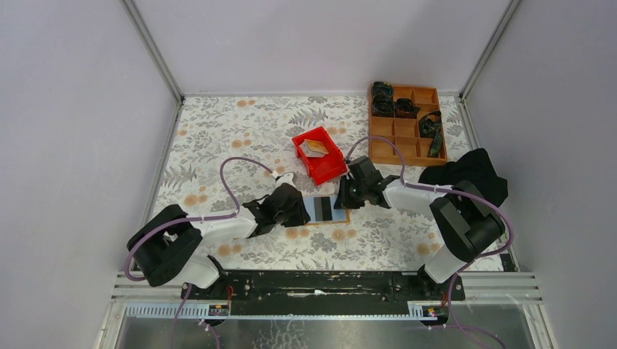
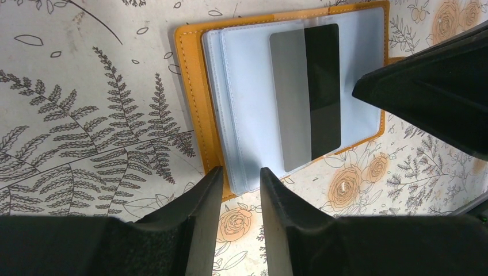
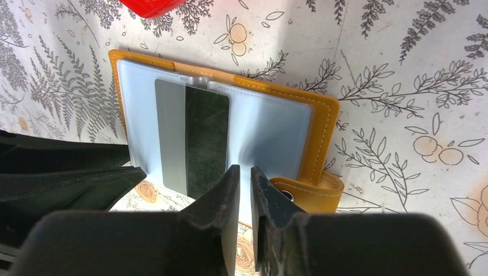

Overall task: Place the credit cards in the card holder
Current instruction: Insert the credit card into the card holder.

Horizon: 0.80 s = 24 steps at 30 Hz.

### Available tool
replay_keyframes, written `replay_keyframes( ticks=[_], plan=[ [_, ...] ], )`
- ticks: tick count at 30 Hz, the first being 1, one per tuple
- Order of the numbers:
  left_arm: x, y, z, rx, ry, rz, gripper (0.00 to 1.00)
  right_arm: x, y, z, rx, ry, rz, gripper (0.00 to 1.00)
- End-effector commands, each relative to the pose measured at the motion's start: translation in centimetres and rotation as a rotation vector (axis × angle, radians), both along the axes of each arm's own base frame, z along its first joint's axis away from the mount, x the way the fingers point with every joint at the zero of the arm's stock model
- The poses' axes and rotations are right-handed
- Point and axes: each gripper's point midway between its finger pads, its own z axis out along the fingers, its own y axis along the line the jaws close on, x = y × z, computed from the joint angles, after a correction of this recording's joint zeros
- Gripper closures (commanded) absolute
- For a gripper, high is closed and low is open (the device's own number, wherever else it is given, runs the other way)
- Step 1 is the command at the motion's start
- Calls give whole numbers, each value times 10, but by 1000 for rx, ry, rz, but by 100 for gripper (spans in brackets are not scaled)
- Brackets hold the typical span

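The tan-orange card holder [image 1: 326, 209] lies open on the floral table between my two grippers. Its clear sleeves face up in the left wrist view [image 2: 193, 86] and the right wrist view [image 3: 322, 132]. One grey and black credit card [image 2: 305, 95] sits in the top sleeve, its near end just inside the holder's edge [image 3: 193, 138]. My left gripper [image 2: 240, 175] is open, its tips straddling a corner of the sleeves. My right gripper [image 3: 244, 171] is shut to a thin slit, with its tips over the sleeve just beside the card. More cards [image 1: 315, 148] lie in the red bin.
The red plastic bin [image 1: 327, 169] stands just behind the holder. An orange-brown compartment tray [image 1: 404, 138] with dark items is at the back right. A black cloth [image 1: 469, 174] lies by the right arm. Grey walls close in the table.
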Motion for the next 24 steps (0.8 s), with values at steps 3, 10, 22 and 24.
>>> replay_keyframes(
  ticks=[3,10,22,24],
  plan=[
    [-9,18,-19,88,32,-3,62,9,8,2,-69,-48,21,85],
    [-11,18,-22,96,36,-15,63,3,13,-13,-101,-24,44,89],
    [-10,11,-16,49,18,-42,63,2,30,-8,-92,-36,71,90],
    [-11,9,-15,44,18,-48,62,3,32,-6,-90,-38,74,90]
  ],
)
